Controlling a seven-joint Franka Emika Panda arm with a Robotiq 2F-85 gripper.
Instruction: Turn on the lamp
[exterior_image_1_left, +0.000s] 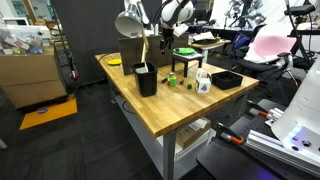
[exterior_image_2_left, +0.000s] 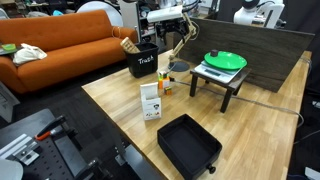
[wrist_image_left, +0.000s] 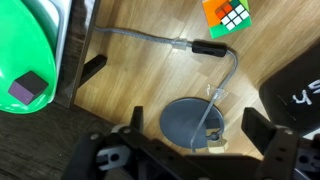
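Lamp (exterior_image_1_left: 128, 22) position: you find its smooth white dome shade at the upper centre of an exterior view, above a matte black box (exterior_image_1_left: 132, 50) at the far end of the wooden table (exterior_image_1_left: 170, 115). In the wrist view the round, flat grey base (wrist_image_left: 185, 125) lies at lower centre on the wood grain, with the thin arm rising from it. A grey cable (wrist_image_left: 140, 36) curves across the upper part of that view and carries a black oblong fitting (wrist_image_left: 210, 47).

Gripper (wrist_image_left: 193, 118) state: the jaws are spread wide and grasp nothing. You see the dark fingers (wrist_image_left: 135, 120) at the bottom edge, one on each side of the base in the picture.

Surroundings: a glossy green plate (wrist_image_left: 25, 45) fills the left edge and bears a small dark purple block (wrist_image_left: 28, 87). A colour-tiled cube (wrist_image_left: 228, 15) sits at top right. A black bin (wrist_image_left: 300, 90) occupies the right edge. In an exterior view, a shallow black tray (exterior_image_2_left: 188, 145) lies at lower centre, with a white carton (exterior_image_2_left: 151, 100) above it in the frame.
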